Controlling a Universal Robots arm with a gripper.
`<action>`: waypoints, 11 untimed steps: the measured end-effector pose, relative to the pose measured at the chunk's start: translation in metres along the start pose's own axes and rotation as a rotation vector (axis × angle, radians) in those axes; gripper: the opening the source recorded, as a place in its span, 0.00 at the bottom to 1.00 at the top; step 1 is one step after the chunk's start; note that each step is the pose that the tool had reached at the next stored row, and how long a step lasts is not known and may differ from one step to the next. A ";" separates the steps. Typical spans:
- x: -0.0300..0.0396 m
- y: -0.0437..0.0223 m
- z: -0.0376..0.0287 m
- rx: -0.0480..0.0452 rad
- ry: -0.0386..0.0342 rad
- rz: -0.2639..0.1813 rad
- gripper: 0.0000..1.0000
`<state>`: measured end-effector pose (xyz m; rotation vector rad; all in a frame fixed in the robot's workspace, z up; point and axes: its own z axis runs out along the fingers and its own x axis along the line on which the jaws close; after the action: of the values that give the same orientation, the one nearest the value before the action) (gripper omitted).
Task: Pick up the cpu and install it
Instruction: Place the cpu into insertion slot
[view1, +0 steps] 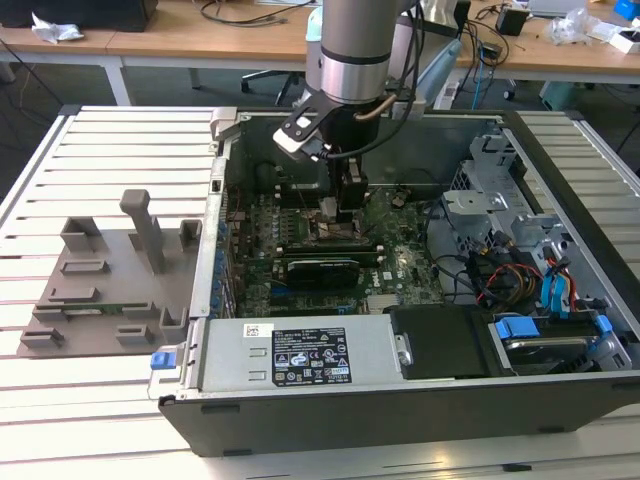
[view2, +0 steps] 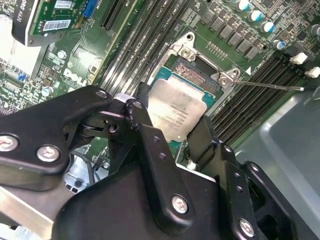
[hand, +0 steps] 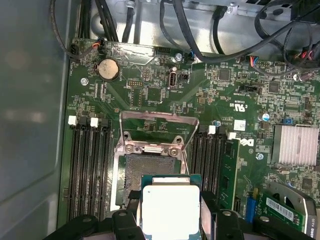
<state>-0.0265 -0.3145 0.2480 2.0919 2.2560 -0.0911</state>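
Your gripper (view2: 172, 125) sits nearest the lens in both wrist views, its black fingers (view2: 145, 135) closed narrowly on two opposite edges of the cpu (hand: 171, 207), held flat with its silvery top up. Beneath lie the open computer case (view1: 420, 400), the green motherboard (hand: 165, 95), then the socket (hand: 145, 170) with its metal load plate (hand: 159, 120) raised. The cpu covers only the socket's nearer part. Bare socket shows beyond the fingertips, with edges roughly parallel. You can't tell whether it touches.
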 end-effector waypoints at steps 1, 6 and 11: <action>0.0001 0.0000 0.0008 0.0000 0.0000 0.000 0.55; 0.0004 0.0000 0.0043 0.0000 -0.0001 0.000 0.55; 0.0008 0.0000 0.0085 0.0000 0.0000 0.000 0.55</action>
<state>-0.0264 -0.3145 0.2394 2.0918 2.2560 -0.0911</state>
